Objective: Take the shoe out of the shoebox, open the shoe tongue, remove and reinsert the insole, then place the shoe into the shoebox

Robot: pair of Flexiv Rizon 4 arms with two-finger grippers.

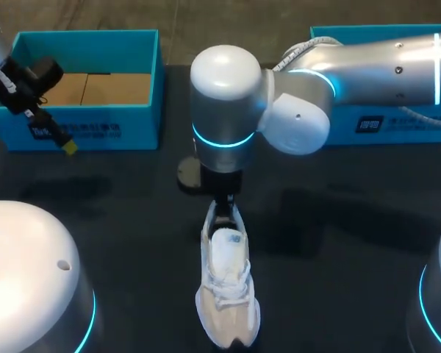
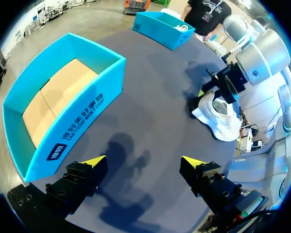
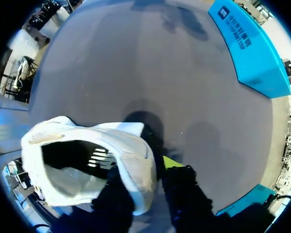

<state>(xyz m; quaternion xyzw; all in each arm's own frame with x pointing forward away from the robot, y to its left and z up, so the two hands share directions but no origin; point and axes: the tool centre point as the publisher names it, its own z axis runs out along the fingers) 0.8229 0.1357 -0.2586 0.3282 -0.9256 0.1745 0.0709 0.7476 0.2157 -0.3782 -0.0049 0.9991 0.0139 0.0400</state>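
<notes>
The left hand [image 2: 143,162] is hovering spread wide and empty beside the open blue shoebox [image 1: 95,129]. At the middle of the bench [image 1: 132,243] the right hand [image 3: 145,167] is pinching the shoe [image 1: 228,294] by its heel rim, one finger inside and one outside. That soft rim is probably giving under the pinch (a thin hold), so the shoe is risking a slip or a tip when lifted. It is standing upright on its sole, pale cream, laces crossing, toe pointing toward the bench's near edge.

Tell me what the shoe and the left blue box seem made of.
The shoe: soft off-white matte textile, probably, given its limp collar and laces. The box: likely cardboard with a teal printed skin; its floor shows plain brown board with a seam.
</notes>
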